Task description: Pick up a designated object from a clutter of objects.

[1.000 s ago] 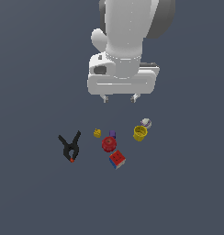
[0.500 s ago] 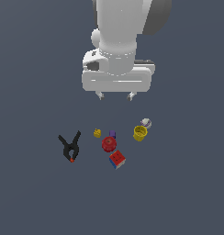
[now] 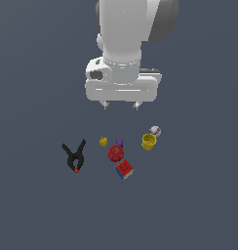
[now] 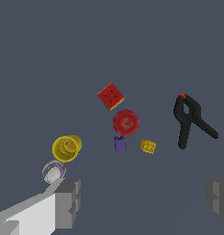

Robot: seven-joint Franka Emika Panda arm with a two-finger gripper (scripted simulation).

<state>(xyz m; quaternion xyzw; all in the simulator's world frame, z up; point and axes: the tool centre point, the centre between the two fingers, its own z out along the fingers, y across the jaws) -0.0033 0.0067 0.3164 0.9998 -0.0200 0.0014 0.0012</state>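
Note:
The designated object, a tiny mustard-yellow block with a knobbly top, lies on the grey floor in the clutter. Beside it sit a purple block and a red round thing. My gripper hangs open well above the clutter, empty, its fingers wide apart. The yellow block is below the gripper, toward the exterior view's left.
A black spring clamp lies on the exterior view's left. A red-blue cube is nearest the front. A yellow cup and a whitish ball sit on the exterior view's right.
The gripper and arm have shifted slightly toward the exterior view's left. The objects on the floor have not moved.

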